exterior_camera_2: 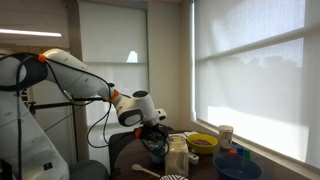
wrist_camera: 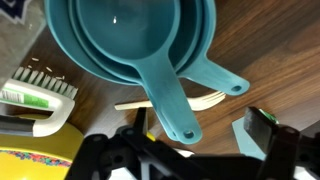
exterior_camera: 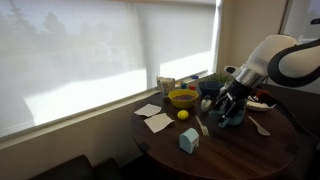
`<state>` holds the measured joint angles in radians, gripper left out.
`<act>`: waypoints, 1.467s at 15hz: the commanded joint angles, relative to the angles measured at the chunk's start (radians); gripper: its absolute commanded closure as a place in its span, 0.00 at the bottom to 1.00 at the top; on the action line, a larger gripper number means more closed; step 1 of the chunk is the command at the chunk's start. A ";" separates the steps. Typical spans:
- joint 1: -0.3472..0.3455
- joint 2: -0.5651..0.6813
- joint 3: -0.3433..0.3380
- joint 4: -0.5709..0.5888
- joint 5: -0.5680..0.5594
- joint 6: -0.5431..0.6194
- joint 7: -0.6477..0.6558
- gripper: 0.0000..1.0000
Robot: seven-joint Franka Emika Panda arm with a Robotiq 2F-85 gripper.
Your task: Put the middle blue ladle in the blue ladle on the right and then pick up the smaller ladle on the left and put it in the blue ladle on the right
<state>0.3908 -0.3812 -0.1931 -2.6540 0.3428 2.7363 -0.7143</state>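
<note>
In the wrist view, blue measuring cups (wrist_camera: 130,35) lie nested one inside another on the wooden table. One long handle (wrist_camera: 172,105) points toward me and another handle (wrist_camera: 222,80) angles off beside it. My gripper (wrist_camera: 200,128) hangs just above them, open and empty, with the long handle's end between the fingers. In both exterior views the gripper (exterior_camera: 232,108) (exterior_camera_2: 155,140) is low over the table, and the measuring cups (exterior_camera: 233,121) are mostly hidden under it.
A yellow bowl (exterior_camera: 183,97) (exterior_camera_2: 203,143), a yellow ball (exterior_camera: 183,115), a pale blue block (exterior_camera: 189,140), white papers (exterior_camera: 155,121) and a cup (exterior_camera: 166,85) share the round table. A wooden fork (wrist_camera: 205,99) and a scrub brush (wrist_camera: 40,90) lie beside the measuring cups.
</note>
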 commanded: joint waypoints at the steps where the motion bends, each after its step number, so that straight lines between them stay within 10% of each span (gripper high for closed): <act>1: 0.028 0.017 -0.022 0.015 0.046 0.001 -0.087 0.13; 19: 0.021 -0.049 -0.041 0.005 0.127 -0.141 -0.383 0.01; 22: 0.013 -0.050 -0.037 0.005 0.127 -0.149 -0.394 0.33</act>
<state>0.4161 -0.4192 -0.2397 -2.6540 0.4372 2.6160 -1.0573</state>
